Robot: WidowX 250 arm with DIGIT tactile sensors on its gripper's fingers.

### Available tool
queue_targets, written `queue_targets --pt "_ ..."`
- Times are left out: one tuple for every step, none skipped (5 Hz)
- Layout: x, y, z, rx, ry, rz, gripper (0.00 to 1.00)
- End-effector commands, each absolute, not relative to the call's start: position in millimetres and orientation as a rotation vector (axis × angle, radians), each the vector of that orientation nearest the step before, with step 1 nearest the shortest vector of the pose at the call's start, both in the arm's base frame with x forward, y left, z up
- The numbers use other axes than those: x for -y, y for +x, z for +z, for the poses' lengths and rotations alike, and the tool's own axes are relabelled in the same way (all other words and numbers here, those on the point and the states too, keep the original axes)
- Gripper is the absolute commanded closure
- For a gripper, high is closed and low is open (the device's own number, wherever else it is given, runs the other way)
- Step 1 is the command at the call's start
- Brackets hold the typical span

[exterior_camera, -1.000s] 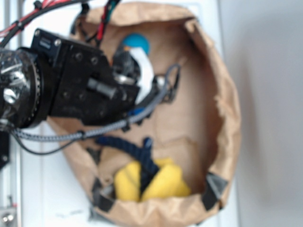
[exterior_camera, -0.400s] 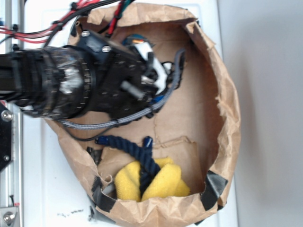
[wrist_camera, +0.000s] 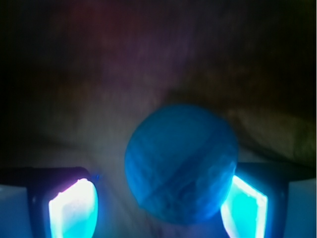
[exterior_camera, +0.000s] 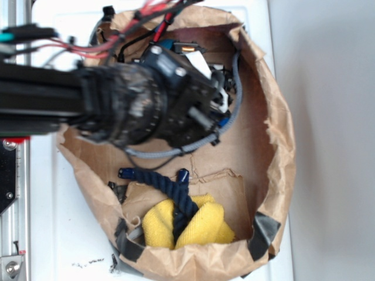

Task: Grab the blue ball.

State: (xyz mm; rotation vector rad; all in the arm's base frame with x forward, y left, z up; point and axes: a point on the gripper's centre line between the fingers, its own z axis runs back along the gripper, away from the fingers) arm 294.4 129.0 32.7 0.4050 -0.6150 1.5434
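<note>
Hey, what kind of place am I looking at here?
Probably a robot test bench, not a home: a crumpled brown paper bin on a white tabletop holds toys, namely a blue ball, dark rope and yellow cloth, with a metal rail alongside.

Matte, finely ribbed blue ball [wrist_camera: 181, 163]; crinkled brown paper bag [exterior_camera: 281, 146].

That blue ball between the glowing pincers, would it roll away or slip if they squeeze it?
The blue ball is round, so a nudge would probably send it rolling across the paper bag. Its surface looks matte with faint ridges, so it likely grips rather than slips. The gripper stands open, one finger clear of it, so an off-centre squeeze might push it sideways.
</note>
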Motion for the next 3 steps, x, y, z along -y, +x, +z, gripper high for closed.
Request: queue_targets --pt "-124.9 291.2 50.2 0.69 0.386 1.5 1.0" --pt "-121.4 289.7 50.5 0.717 0.392 1.478 1.0" --pt "-117.7 289.5 50.9 0.723 0.394 1.456 1.0"
